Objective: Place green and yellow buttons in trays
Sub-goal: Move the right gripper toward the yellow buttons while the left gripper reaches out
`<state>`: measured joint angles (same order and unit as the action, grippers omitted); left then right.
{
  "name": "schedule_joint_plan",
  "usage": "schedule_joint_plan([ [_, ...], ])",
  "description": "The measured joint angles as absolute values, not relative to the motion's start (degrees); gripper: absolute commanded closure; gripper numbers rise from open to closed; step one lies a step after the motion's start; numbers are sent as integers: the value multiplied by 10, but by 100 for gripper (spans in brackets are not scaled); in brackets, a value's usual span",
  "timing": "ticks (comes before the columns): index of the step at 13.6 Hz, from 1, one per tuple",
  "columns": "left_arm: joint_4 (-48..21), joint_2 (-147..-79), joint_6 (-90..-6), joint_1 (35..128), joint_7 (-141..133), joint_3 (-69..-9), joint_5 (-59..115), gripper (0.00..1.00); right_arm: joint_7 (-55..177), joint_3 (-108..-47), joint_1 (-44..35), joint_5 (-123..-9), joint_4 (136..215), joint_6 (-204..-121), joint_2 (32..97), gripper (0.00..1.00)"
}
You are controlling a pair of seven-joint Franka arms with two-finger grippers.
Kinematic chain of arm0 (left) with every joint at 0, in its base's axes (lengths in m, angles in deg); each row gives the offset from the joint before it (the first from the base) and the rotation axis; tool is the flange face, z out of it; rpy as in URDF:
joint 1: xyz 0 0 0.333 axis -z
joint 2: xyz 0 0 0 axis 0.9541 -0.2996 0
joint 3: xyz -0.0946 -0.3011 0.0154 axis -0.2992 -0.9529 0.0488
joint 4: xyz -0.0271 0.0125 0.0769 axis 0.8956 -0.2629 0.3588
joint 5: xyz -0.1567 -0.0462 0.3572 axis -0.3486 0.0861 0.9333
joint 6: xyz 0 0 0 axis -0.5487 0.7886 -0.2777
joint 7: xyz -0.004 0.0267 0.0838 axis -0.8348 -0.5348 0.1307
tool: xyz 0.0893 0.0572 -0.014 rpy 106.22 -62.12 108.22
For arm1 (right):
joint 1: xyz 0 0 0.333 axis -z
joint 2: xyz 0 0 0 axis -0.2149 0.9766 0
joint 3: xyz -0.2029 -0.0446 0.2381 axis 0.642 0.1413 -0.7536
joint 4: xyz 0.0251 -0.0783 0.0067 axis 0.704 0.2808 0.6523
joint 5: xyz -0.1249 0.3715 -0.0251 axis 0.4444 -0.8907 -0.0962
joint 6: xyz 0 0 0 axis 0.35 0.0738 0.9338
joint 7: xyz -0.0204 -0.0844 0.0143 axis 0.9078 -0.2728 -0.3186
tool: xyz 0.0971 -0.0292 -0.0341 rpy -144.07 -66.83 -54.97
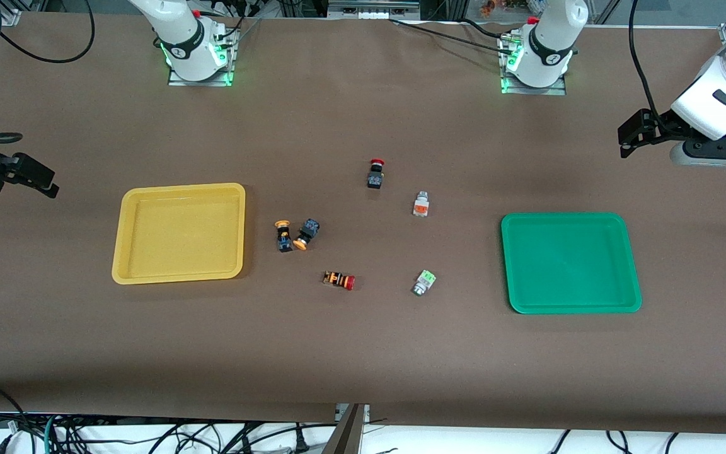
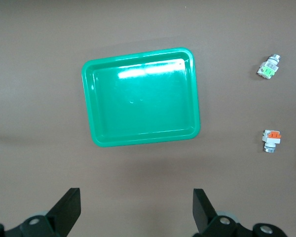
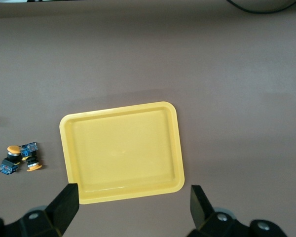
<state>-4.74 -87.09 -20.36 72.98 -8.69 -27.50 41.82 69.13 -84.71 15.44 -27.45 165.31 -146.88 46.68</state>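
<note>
Two black-bodied switches with yellow caps [image 1: 283, 235] [image 1: 307, 233] lie touching beside the yellow tray [image 1: 179, 232]. A white switch with an orange patch [image 1: 421, 204] and one with a green patch [image 1: 424, 282] lie between the table's middle and the green tray [image 1: 570, 261]. Both trays are empty. My left gripper [image 1: 626, 140] is open and empty, high over the left arm's end of the table; its wrist view shows it [image 2: 136, 197], the green tray [image 2: 140, 96] and both white switches [image 2: 268, 67] [image 2: 271, 140]. My right gripper [image 1: 45, 181] [image 3: 133, 195] is open and empty, high beside the yellow tray [image 3: 122, 150].
A black switch with a red cap [image 1: 375, 173] stands near the table's middle. An orange-striped switch with a red cap [image 1: 339, 280] lies nearer the front camera. The two yellow-capped switches [image 3: 13, 149] [image 3: 34, 167] also show in the right wrist view.
</note>
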Motion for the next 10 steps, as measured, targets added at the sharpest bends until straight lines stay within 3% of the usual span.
schedule_joint_plan([
  [5,-47,-871,-204,730,-87,-275,418,0,694,-853,151,-275,1644,-1463,477,0],
  [10,-47,-871,-204,730,-87,-275,418,0,769,-856,102,-279,1644,-1514,573,0],
])
